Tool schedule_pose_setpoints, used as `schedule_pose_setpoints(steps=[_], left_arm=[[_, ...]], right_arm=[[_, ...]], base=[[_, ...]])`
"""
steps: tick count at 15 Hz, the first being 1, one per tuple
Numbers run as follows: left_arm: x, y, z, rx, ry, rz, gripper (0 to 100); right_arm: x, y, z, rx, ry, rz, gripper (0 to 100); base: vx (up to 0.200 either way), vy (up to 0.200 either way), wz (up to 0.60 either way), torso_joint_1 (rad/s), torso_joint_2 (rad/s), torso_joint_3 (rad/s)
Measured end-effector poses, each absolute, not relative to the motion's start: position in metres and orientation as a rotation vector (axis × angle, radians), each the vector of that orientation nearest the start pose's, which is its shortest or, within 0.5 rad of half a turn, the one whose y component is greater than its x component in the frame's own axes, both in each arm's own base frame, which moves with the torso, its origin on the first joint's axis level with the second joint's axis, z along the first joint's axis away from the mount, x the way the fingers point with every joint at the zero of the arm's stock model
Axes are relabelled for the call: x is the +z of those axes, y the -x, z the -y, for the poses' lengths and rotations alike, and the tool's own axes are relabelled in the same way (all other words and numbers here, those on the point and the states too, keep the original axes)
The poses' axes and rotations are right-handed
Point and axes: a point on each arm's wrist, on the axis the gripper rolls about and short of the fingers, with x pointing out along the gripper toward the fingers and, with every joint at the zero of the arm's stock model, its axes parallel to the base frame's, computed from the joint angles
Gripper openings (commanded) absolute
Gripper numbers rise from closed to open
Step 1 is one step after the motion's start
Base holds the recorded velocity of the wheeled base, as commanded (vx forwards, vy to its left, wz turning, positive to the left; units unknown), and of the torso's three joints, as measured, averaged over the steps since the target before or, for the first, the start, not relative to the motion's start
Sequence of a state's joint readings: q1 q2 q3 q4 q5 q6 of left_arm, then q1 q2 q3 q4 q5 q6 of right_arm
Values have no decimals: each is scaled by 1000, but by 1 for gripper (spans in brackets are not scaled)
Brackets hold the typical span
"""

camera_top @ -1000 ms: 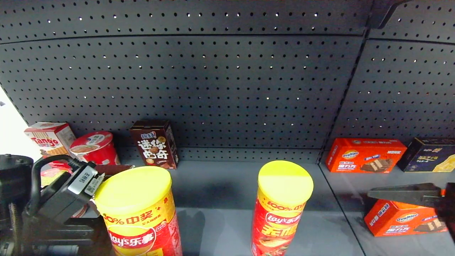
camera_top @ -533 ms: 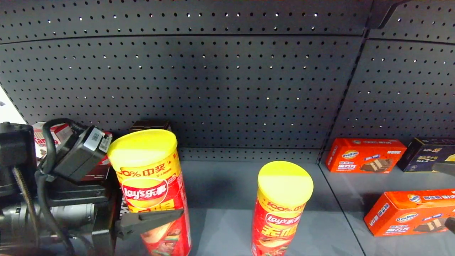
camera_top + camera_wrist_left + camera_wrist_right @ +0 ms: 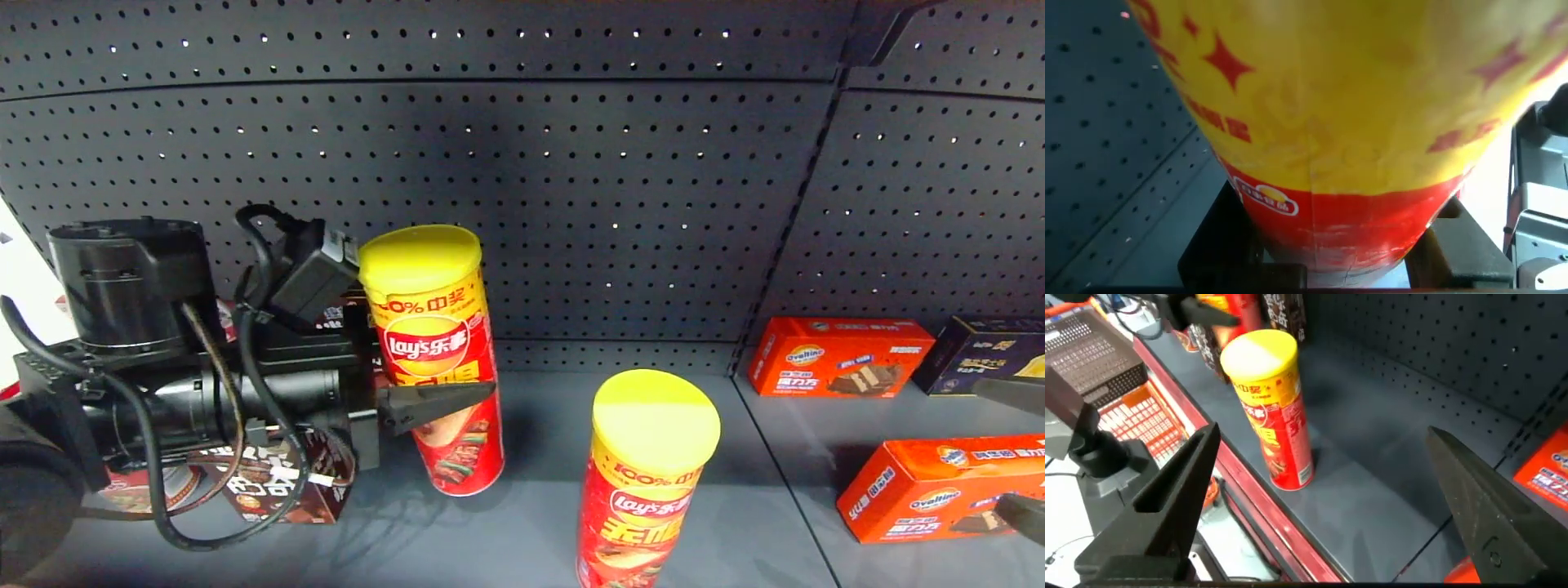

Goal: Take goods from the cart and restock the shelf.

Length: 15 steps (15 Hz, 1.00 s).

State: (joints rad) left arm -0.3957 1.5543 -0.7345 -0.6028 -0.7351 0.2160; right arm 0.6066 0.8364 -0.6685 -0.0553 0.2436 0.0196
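While claw (image 3: 445, 380) grips, can (image 3: 424, 327) stands lidded.

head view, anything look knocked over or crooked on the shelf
The brown box beneath the left gripper stands upright, its print at an angle. The chip can in that gripper looks intact; nothing spilled.

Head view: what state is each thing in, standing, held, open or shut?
Held chip can: upright, lid on, gripped.
Other chip can: upright, lid on, standing free.
Left gripper: shut on held chip can.
Right gripper: open, empty.
Rear orange box: closed, not held.
Front orange box: closed, not held.
Brown box: closed, not held.
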Motion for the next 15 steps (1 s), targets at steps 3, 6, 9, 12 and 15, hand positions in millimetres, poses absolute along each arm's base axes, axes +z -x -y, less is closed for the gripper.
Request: schedule_pose_setpoints(steps=[3, 6, 9, 12, 15], left_arm=[[197, -250, 129, -1128, -154, -130, 0], [204, -263, 143, -1124, -133, -140, 0], [205, -278, 153, -1122, -136, -130, 0], [198, -294, 161, -1127, -142, -136, 0], [192, -306, 168, -1130, -145, -137, 0]], right_arm=[[253, -67, -53, 848, -2, -137, 100], [252, -68, -54, 848, -2, -146, 100], [251, -70, -55, 848, -1, -152, 100], [251, -71, -56, 848, -1, -156, 100], [251, -72, -56, 851, -1, -160, 100]], base=[[0, 0, 0, 0, 0, 0], [0, 0, 0, 0, 0, 0], [0, 0, 0, 0, 0, 0], [0, 0, 0, 0, 0, 0], [0, 0, 0, 0, 0, 0]])
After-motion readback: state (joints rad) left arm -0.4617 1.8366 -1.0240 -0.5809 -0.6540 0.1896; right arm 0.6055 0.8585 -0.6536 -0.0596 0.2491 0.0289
